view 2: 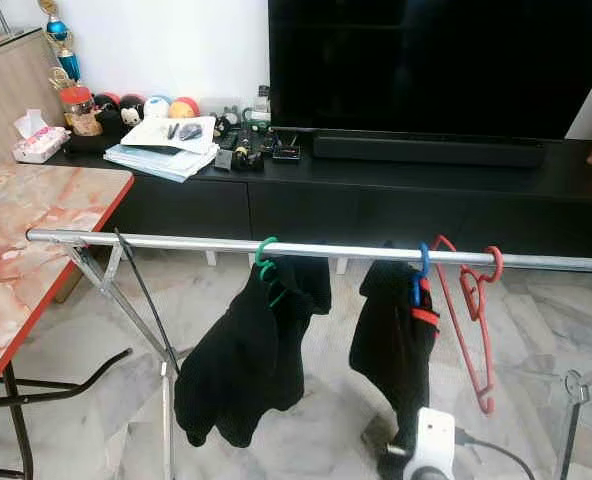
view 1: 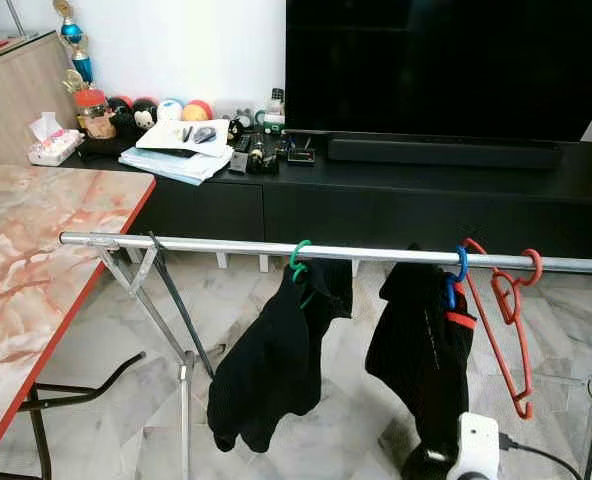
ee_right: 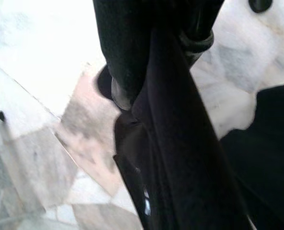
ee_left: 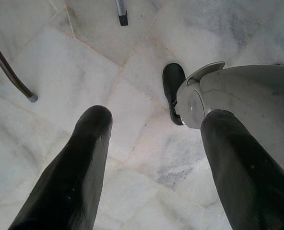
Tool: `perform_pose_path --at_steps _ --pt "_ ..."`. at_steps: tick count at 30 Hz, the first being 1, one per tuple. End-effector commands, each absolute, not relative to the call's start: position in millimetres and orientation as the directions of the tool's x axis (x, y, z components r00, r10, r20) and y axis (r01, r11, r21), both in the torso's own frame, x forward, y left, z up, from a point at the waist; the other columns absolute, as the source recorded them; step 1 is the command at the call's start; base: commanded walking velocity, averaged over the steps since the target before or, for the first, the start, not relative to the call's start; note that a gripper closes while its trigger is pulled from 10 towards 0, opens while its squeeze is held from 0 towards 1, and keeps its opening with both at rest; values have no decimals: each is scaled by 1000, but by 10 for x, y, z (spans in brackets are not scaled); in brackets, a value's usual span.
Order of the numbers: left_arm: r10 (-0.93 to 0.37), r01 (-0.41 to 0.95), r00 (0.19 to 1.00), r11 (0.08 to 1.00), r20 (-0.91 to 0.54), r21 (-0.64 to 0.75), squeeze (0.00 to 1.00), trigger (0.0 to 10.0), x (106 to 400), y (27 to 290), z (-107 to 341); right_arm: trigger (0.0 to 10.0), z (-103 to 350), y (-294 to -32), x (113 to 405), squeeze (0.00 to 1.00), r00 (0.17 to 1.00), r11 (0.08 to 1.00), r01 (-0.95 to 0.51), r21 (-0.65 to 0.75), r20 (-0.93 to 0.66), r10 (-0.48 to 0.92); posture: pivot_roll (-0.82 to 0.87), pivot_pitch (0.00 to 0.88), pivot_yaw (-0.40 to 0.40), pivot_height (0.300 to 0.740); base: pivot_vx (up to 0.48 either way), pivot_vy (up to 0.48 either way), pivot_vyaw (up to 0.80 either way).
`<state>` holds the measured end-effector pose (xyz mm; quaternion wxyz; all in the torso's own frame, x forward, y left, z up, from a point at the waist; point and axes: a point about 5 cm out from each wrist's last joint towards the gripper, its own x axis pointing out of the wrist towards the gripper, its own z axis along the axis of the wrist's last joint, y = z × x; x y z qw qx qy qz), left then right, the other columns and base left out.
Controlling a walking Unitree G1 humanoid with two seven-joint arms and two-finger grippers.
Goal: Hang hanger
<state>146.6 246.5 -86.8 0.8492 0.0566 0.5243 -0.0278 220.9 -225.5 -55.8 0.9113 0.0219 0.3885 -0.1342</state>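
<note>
Nearest, the left claw (ee_left: 151, 167) hangs over the marble floor (ee_left: 46, 72) with its two black fingers spread wide and nothing between them. The right claw (ee_right: 166, 124) is pressed up against dark cloth, and I cannot tell whether its fingers are spread or closed. Ahead runs the silver rail (view 1: 236, 246), the landmark here. A black garment (view 1: 276, 360) hangs below the rail on a green hanger (view 1: 298, 260); a second black garment (view 1: 421, 340) hangs beside it on a blue hanger (view 1: 461, 265), the task's thing. A red hanger (view 1: 506, 320) sits hooked over the rail just past the blue one, bare and tilted. The blue hanger looks already hung, so the step in hand is likely pulling its garment straight with the right claw. Beyond the rail stand a black cabinet (view 1: 426, 190) and a television (view 1: 446, 60); a marble-patterned table stands at the rail's left end.
</note>
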Motion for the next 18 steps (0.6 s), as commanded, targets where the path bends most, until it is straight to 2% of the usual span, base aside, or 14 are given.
perform_pose_path --at_steps 1,7,18 --pt "22 121 427 989 -904 81 0 10000 1424 2515 -871 0 -668 -2250 2040 0 604 961 263 -83 -762 -231 204 40 7 740 0 0 0" --pt "20 121 425 990 -905 79 0 10000 1423 2514 -871 0 -698 -2365 1951 0 551 964 244 -108 -802 -229 204 43 7 740 0 0 0" --pt "19 121 426 990 -904 78 0 10000 1425 2513 -871 0 -762 -2382 1828 0 483 973 187 -133 -850 -209 203 43 5 740 0 0 0"
